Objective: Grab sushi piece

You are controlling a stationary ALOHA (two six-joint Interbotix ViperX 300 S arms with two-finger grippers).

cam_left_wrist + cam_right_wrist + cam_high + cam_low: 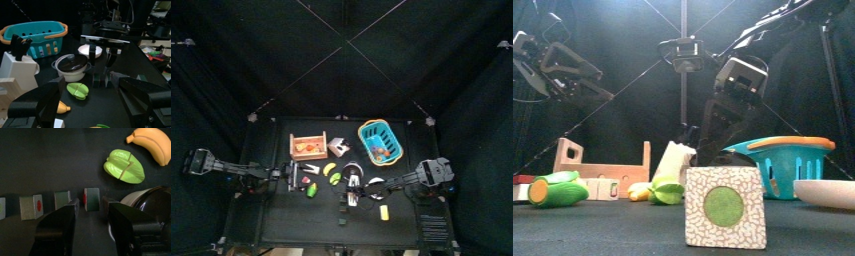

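Observation:
Several sushi pieces, white-edged blocks with red or green centres, lie in a row on the black table. In the right wrist view my right gripper (92, 204) is open, with one jaw on each side of one sushi piece (92, 198) at the row's end, near a white pot with a dark lid (151, 203). The left wrist view shows this gripper (107, 59) hanging just above the row (101, 80). In the top view it (361, 189) is at the table's front middle. One sushi piece (724, 208) stands large in the front view. My left gripper (92, 89) is open and empty at the table's left (267, 182).
A green fruit (125, 166) and a banana (152, 143) lie beside the row. A teal basket (378, 142), a white knife block (338, 147) and a wooden crate (309, 147) stand behind it. A white bowl (827, 190) sits at the front right.

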